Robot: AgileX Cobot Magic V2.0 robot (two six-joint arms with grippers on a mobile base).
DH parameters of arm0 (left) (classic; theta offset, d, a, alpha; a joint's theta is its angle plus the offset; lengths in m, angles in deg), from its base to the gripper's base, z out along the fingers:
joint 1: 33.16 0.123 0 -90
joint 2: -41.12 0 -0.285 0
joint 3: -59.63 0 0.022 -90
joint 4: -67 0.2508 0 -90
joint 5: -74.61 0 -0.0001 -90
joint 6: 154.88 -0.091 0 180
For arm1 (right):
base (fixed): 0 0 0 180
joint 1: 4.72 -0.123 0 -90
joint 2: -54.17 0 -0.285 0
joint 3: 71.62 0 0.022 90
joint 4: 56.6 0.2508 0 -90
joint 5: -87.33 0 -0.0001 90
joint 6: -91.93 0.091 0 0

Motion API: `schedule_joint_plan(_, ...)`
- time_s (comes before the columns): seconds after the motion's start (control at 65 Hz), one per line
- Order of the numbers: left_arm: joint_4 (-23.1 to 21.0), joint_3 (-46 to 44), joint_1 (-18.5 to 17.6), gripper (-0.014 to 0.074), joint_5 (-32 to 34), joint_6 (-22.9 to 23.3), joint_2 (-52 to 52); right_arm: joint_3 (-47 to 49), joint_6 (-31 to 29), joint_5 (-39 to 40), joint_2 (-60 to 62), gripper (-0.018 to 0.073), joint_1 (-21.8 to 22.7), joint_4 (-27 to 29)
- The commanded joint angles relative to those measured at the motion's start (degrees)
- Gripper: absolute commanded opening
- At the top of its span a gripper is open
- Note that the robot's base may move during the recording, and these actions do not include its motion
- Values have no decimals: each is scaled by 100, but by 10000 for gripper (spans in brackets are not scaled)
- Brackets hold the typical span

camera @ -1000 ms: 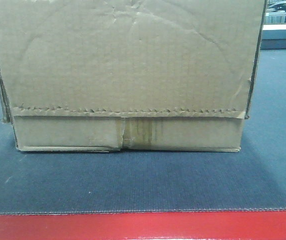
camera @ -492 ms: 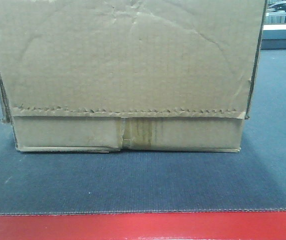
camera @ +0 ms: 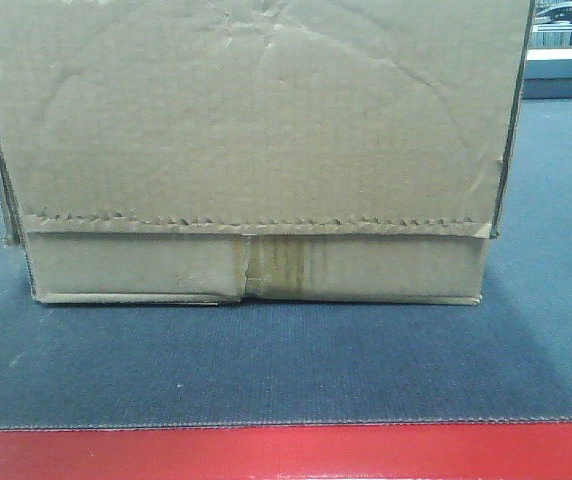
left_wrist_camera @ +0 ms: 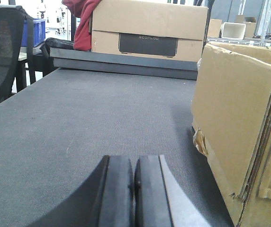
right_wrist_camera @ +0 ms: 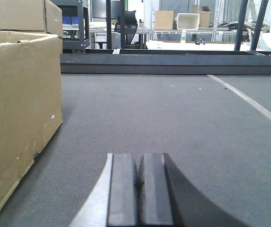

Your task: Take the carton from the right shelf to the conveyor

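Carton: the large creased brown cardboard carton (camera: pixel 256 150) sits on the dark grey-blue textured conveyor belt (camera: pixel 286 365), back from its bright red front edge strip (camera: pixel 286 452).
Surroundings: a second tan cardboard box with a dark label (left_wrist_camera: pixel 149 29), a red cloth (left_wrist_camera: pixel 81 21) and a black mesh chair (left_wrist_camera: pixel 0 47) lie beyond the belt's far end.
Open room: bare belt on both sides of the carton (each gripper flanks it, apart).
Left gripper (left_wrist_camera: pixel 134 194): pads pressed together, empty.
Right gripper (right_wrist_camera: pixel 138 189): pads pressed together, empty.
Hidden: the carton's top is cut off in the front view.
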State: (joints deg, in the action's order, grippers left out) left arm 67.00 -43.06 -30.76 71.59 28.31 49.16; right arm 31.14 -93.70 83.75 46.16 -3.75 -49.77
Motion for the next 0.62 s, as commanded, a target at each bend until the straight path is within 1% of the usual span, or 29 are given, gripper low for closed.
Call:
schedule_joint_plan(0.0,0,-9,20,13,105,7,-26,2,-34,147,22,-78,-3,5)
schedule_joint_plan(0.6,0,-9,20,13,105,7,-26,2,-34,147,22,-78,-3,5)
